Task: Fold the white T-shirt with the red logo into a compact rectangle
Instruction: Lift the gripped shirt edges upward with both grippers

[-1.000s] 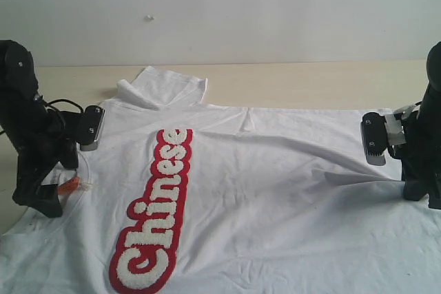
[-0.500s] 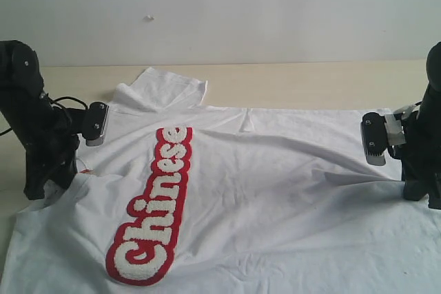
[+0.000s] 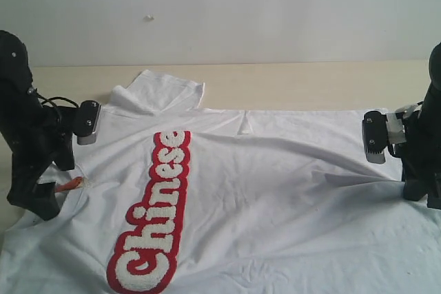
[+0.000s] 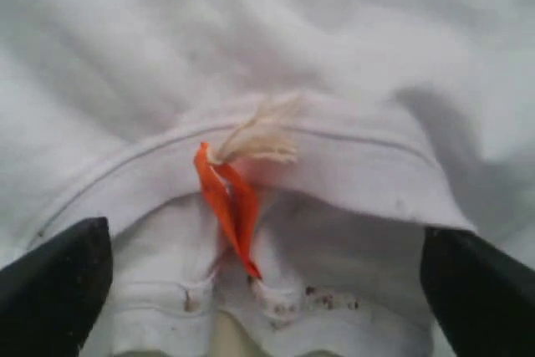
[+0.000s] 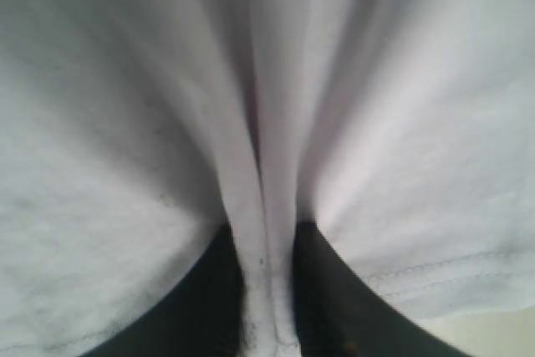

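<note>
The white T-shirt lies spread flat on the table, collar to the left and hem to the right. Its red logo runs from near the shirt's back edge toward the near edge. My left gripper stands open over the ribbed collar, its dark fingertips wide apart on either side of the orange neck tag. The tag also shows in the exterior view. My right gripper is shut on a pinched ridge of the shirt's fabric near the hem, at the shirt's right edge.
The tan table shows bare behind the shirt, up to a white wall. One sleeve lies bunched at the back left. Both black arm bases stand at the table's left and right sides.
The left gripper closed and opened again at the collar. The shirt's left part shifted with it, and the orange tag, hidden half a second ago, shows again. The right arm stayed still.
</note>
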Robot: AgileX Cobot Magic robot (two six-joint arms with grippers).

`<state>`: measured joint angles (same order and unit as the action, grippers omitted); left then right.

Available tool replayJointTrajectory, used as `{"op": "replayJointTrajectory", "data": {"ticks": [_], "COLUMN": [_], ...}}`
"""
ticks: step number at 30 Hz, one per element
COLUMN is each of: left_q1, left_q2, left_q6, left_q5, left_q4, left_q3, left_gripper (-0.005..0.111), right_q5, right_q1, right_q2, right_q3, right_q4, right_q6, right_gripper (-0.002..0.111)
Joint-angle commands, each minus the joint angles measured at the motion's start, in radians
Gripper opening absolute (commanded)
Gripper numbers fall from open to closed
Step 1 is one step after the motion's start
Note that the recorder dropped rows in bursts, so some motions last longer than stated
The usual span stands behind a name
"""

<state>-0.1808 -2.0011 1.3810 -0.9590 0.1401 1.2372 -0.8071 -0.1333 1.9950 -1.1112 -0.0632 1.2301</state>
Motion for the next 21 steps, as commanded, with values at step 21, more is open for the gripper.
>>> {"op": "replayJointTrajectory", "data": {"ticks": [21], "left_q1": [-0.089], "left_q2": [-0.018], "left_q6": [0.076], "left_q5": [0.104], "left_q4": [0.040], "left_q3": [0.000], "left_gripper": [0.105], "right_q5": [0.039], "right_q1": [-0.001], "right_q2": [0.031], "right_q3": [0.011], "right_q4": [0.046], "right_q6": [-0.029], "right_gripper": [0.022]}}
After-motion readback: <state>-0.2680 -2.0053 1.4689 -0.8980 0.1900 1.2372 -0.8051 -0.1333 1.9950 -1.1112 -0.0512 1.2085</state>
